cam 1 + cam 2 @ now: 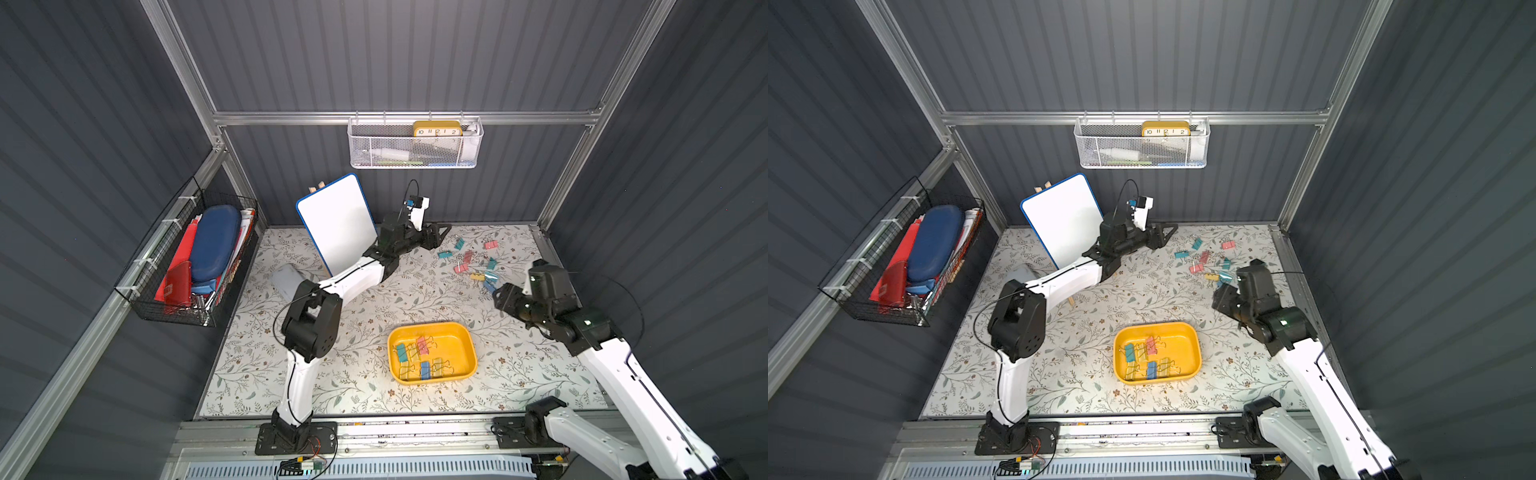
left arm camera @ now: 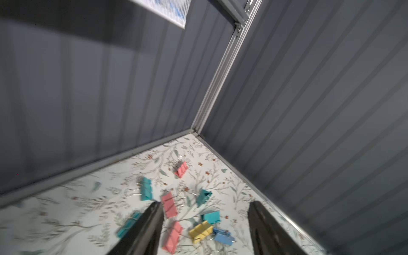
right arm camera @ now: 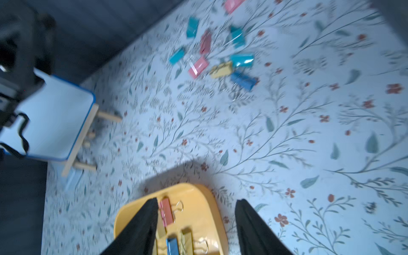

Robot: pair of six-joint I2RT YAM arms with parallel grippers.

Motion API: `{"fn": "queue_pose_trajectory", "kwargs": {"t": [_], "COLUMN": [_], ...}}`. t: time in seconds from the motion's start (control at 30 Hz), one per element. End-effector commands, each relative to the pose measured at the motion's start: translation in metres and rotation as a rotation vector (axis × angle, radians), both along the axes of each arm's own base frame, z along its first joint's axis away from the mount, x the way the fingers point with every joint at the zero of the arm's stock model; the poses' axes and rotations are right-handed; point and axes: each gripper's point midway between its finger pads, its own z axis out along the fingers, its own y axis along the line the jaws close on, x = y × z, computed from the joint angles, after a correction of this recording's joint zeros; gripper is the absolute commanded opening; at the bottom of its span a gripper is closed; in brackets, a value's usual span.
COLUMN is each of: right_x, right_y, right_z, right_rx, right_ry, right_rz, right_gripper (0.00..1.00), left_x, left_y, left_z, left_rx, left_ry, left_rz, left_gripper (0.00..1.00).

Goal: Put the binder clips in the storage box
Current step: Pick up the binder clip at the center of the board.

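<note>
Several loose binder clips [image 1: 467, 256] [image 1: 1203, 257] in teal, pink, yellow and blue lie scattered on the floral mat at the back right. The yellow storage box [image 1: 465, 332] [image 1: 1188, 332] sits at the front middle and holds several clips [image 1: 423, 345]. My left gripper [image 1: 444, 230] [image 1: 1172, 228] hovers near the back wall, left of the loose clips. It is open with nothing between its fingers, and the clips [image 2: 169, 206] show beyond them. My right gripper [image 1: 498, 293] [image 1: 1219, 297] hangs open and empty in front of the scattered clips. In its wrist view it [image 3: 197, 202] stands over the box's rim [image 3: 198, 189].
A white board [image 1: 336, 224] on a wooden easel stands at the back left, behind the left arm. A small grey lidded box [image 1: 286, 278] lies below it. A white mesh basket [image 1: 415, 143] with a yellow clock hangs on the back wall. A black wire basket [image 1: 191, 257] hangs on the left wall.
</note>
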Motion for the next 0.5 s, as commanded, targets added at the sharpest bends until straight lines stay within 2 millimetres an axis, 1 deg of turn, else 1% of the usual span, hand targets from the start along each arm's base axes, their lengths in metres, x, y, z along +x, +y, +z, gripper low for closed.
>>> {"fn": "queue_pose_trajectory", "kwargs": {"t": [0.0, 0.07, 0.13, 0.17, 0.2, 0.23, 0.27, 0.33, 0.37, 0.43, 0.47], "right_x": [0.003, 0.002, 0.003, 0.003, 0.002, 0.001, 0.0, -0.003, -0.004, -0.006, -0.007], "right_y": [-0.033, -0.035, -0.029, -0.024, -0.021, -0.016, -0.014, -0.01, -0.008, -0.006, -0.007], "right_z": [-0.008, -0.014, -0.019, -0.023, -0.026, -0.029, -0.031, -0.036, -0.037, -0.039, -0.039], "right_rx": [-0.015, -0.003, 0.011, 0.022, 0.033, 0.046, 0.055, 0.07, 0.078, 0.085, 0.085], "right_ry": [-0.001, 0.023, 0.039, 0.049, 0.059, 0.067, 0.073, 0.085, 0.085, 0.083, 0.081], "right_rz": [-0.195, -0.206, -0.167, -0.144, -0.126, -0.105, -0.091, -0.072, -0.066, -0.056, -0.056], "right_gripper": [0.6, 0.6, 0.6, 0.6, 0.6, 0.6, 0.6, 0.6, 0.6, 0.6, 0.6], "left_x": [0.001, 0.012, 0.025, 0.031, 0.041, 0.047, 0.05, 0.064, 0.072, 0.085, 0.092], "left_y": [-0.024, -0.03, -0.036, -0.039, -0.041, -0.042, -0.042, -0.037, -0.031, -0.026, -0.023], "left_z": [-0.046, -0.063, -0.088, -0.098, -0.101, -0.113, -0.118, -0.125, -0.133, -0.138, -0.14], "left_rx": [-0.056, -0.073, -0.026, 0.012, 0.041, 0.076, 0.089, 0.125, 0.163, 0.225, 0.268], "left_ry": [0.282, 0.336, 0.362, 0.34, 0.314, 0.313, 0.305, 0.271, 0.256, 0.188, 0.126], "left_rz": [-0.017, 0.008, 0.029, 0.034, 0.059, 0.071, 0.08, 0.149, 0.195, 0.25, 0.274], "left_gripper": [0.6, 0.6, 0.6, 0.61, 0.61, 0.61, 0.61, 0.61, 0.62, 0.61, 0.61]}}
